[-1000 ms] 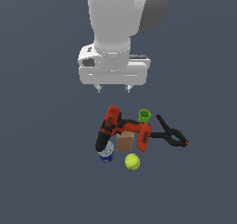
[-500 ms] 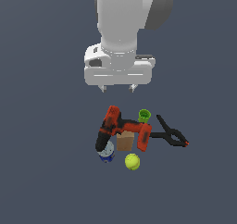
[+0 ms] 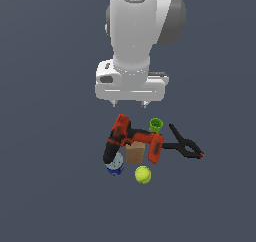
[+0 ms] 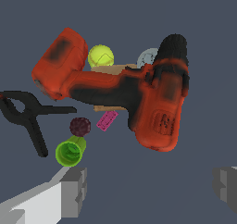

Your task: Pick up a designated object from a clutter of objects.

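Note:
The designated object (image 4: 107, 120) is a tiny magenta-pink ridged piece lying beside the power drill (image 4: 125, 91), close to a dark maroon lump (image 4: 80, 126); it shows only in the wrist view. In the exterior view the drill (image 3: 131, 140) hides it. My gripper (image 3: 130, 105) hangs open above the clutter, its fingertips (image 4: 76, 190) wide apart with nothing between them. The clutter holds the drill, a tan box (image 3: 135, 153), a tennis ball (image 3: 143, 175), a green cup (image 3: 156, 124), a black clamp (image 3: 184, 146) and a blue can (image 3: 115, 166).
Around the pile lies plain dark floor. In the wrist view the green cup (image 4: 70, 152) and the black clamp (image 4: 28, 119) lie near the pink piece, and the tennis ball (image 4: 101, 56) sits beyond the drill's handle.
The arm has shifted toward the exterior view's right and lower, closer over the pile. The objects have not moved and the gripper has stayed open.

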